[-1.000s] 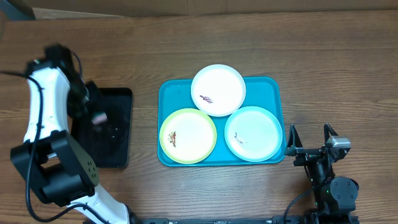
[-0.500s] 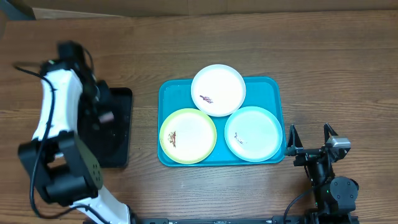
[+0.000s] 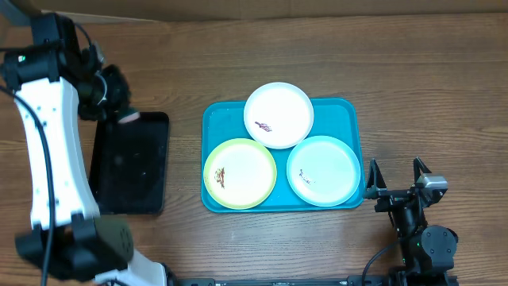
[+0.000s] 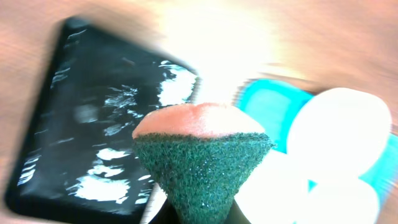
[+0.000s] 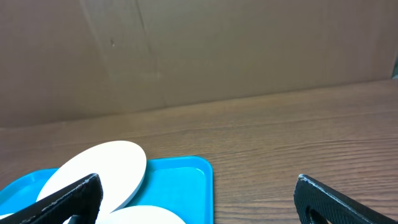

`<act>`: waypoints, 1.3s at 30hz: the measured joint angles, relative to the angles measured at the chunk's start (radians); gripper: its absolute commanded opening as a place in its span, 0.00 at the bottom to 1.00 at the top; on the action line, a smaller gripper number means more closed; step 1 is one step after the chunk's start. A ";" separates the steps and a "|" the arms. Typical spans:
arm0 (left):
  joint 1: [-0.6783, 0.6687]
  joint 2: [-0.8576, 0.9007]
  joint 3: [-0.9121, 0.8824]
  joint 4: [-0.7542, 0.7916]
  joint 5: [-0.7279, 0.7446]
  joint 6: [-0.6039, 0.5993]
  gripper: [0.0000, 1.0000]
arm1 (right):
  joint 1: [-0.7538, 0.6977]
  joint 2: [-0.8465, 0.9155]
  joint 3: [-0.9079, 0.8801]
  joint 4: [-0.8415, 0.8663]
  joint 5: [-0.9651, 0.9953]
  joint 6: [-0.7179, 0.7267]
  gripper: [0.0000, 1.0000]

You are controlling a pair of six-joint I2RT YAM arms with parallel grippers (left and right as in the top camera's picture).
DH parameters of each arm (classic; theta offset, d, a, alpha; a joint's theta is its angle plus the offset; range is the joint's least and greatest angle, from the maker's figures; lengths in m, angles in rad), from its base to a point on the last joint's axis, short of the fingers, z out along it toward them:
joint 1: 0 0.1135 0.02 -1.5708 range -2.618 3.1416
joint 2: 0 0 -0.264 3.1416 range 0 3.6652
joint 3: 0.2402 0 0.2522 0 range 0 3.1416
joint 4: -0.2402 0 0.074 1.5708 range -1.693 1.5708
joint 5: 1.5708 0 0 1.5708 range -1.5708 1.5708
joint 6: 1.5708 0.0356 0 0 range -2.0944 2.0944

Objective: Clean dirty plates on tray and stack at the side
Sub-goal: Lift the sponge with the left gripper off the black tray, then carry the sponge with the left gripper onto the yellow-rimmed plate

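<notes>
The turquoise tray (image 3: pixel 350 112) lies mid-table with three smeared plates on it: white (image 3: pixel 279 114) at the back, yellow-green (image 3: pixel 240 173) front left, pale mint (image 3: pixel 324 170) front right. My left gripper (image 3: pixel 121 114) is shut on a sponge (image 4: pixel 202 155) with a pink top and a green scrub face. It hangs over the back right corner of a black tray (image 3: pixel 131 167), left of the turquoise tray (image 4: pixel 267 109). My right gripper (image 3: pixel 394 169) is open and empty, just right of the turquoise tray (image 5: pixel 186 180). The white plate (image 5: pixel 99 168) shows ahead of it.
The black tray (image 4: pixel 81 137) looks wet and shiny and lies left of the turquoise tray, with a strip of bare wood between them. A brown cardboard wall (image 5: pixel 199 50) stands along the table's far edge. Bare wooden table lies right of the turquoise tray.
My left arm has risen off the black tray with the sponge and swung toward its back right corner. The right arm and the plates have not moved.
</notes>
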 measured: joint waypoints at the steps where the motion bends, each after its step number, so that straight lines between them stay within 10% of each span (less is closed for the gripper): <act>1: -0.020 -0.019 0.005 -0.005 0.023 0.000 0.04 | 0.000 0.000 0.000 0.000 0.000 0.000 1.00; 10: -0.379 -0.036 -0.147 0.019 0.078 -0.021 0.04 | 0.000 0.000 0.000 0.000 0.000 0.000 1.00; 18: -0.648 0.046 -0.529 0.370 0.014 -0.183 0.04 | 0.000 0.000 0.000 0.000 0.000 0.000 1.00; 28: -0.742 0.188 -0.668 0.602 -0.055 -0.419 0.08 | 0.000 0.000 0.000 0.000 0.000 0.000 1.00; 30: -0.740 0.212 -0.670 0.602 -0.066 -0.435 0.28 | 0.000 0.000 0.000 0.000 0.000 0.000 1.00; 32: -0.739 0.212 -0.667 0.597 -0.067 -0.448 0.91 | 0.000 0.000 0.000 0.000 0.000 0.000 1.00; 39: -0.698 0.203 -0.649 0.549 -0.046 -0.412 1.00 | 0.000 0.000 0.000 0.000 0.000 0.000 1.00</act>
